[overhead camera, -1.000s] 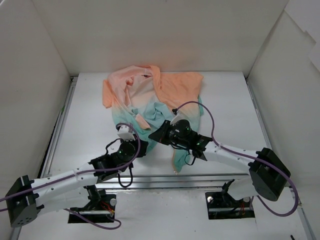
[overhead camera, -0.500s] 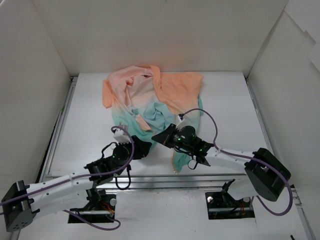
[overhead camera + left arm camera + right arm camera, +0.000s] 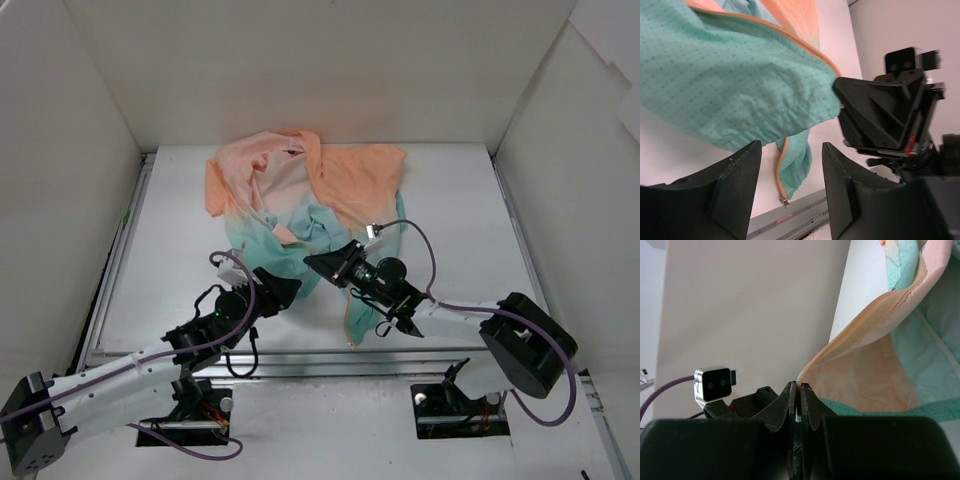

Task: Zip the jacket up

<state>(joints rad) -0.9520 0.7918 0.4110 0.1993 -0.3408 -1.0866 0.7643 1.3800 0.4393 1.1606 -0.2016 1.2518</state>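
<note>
Inside a white-walled enclosure, a white table (image 3: pixel 170 250) fills the top external view. A jacket (image 3: pixel 350 180) lies crumpled at the middle of the table toward the far wall. It is thin fabric, peach-orange at the far side and shading to mint-teal at the near side. The two arms reach in from the near edge, and their tips meet at the jacket's teal hem.

The right gripper (image 3: pixel 797 390) has its jaws pressed tight together on the jacket's orange zipper edge (image 3: pixel 860 335), lifting a fold of teal cloth off the table. The left gripper (image 3: pixel 790 150) sits just beside it, high over the table. Its two black fingers (image 3: pixel 735 172) are spread apart with nothing between them, and the lifted teal hem hangs just beyond their tips.

A second orange-trimmed zipper strip (image 3: pixel 781 172) droops toward the table's near edge and ends in a small metal piece (image 3: pixel 785 202).
</note>
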